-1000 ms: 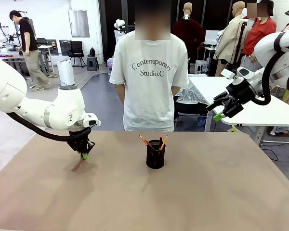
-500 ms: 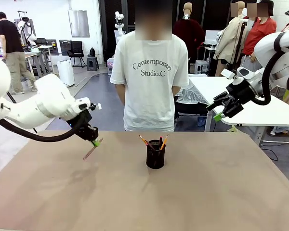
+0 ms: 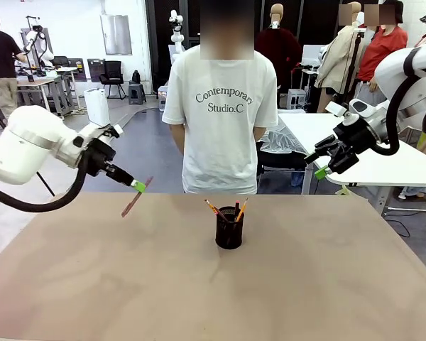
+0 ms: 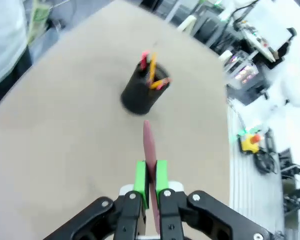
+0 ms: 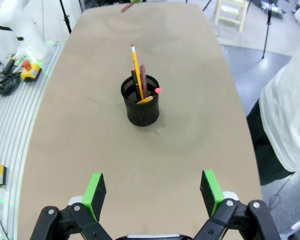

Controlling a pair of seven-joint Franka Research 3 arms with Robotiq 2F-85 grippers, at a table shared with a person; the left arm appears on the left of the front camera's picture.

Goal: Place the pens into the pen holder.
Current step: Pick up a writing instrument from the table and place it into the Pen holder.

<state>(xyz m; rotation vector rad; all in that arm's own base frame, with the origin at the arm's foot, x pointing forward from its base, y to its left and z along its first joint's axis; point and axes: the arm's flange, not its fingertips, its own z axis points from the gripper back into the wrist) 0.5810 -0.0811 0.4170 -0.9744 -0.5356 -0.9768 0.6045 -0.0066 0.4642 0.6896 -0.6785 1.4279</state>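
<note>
Left hand (image 3: 140,186) grips pen (image 3: 135,198) — above brown table (image 3: 305,284)

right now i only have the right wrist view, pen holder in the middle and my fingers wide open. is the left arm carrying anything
Observer: Yes. The left gripper is shut on a thin reddish-brown pen, pinched between its green pads.
Operator: is it over the cup yet
Observer: No. In the front view the left gripper holds that pen in the air, well to the left of the small black wire-mesh pen holder.
Operator: where is my arm from the front
Observer: The right gripper hangs high, off to the right of the table, far from the holder.
Operator: ok, holding
</note>
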